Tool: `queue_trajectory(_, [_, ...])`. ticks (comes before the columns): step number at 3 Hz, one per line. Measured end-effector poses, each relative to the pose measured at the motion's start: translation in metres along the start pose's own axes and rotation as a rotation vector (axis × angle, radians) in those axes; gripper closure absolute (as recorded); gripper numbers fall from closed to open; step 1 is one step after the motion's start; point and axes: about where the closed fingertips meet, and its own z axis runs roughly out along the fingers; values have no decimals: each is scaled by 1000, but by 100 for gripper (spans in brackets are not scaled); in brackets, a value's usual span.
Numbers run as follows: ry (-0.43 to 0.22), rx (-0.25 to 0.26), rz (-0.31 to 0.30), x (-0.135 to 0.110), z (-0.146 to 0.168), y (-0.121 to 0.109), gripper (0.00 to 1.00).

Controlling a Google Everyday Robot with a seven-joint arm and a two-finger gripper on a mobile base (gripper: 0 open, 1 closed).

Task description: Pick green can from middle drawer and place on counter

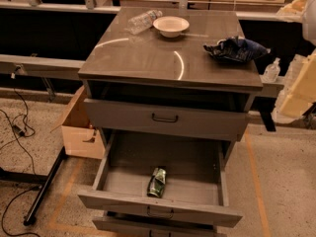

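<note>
To lift the can cleanly, first bring the fingers across and down. Found at the right edge of the view, just beside the counter and well above it. Fully open, not holding anything. Can well below and to the left of the fingers, lying on its side on the tray of the pulled-out middle drawer, just behind the front wall, long axis running front to back. Judged to be the reach, with no grasp made yet. Mind the top drawer, standing slightly out between fingers and can; come in from above the front of the tray, not close under that overhang. Turn the wrist to close across the narrow width, not along the length. Grip at mid-body and close evenly: dented and round, so likely to roll if nudged on one side. Raise straight up past the front wall before swinging back. For setting down, aim for the bare front stretch of counter left of the fingers, away from the bag, bowl and bottle.
</note>
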Motion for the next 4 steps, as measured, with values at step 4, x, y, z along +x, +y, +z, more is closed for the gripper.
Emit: queue_trajectory(4, [-223,-48,-193,5,100,41,0])
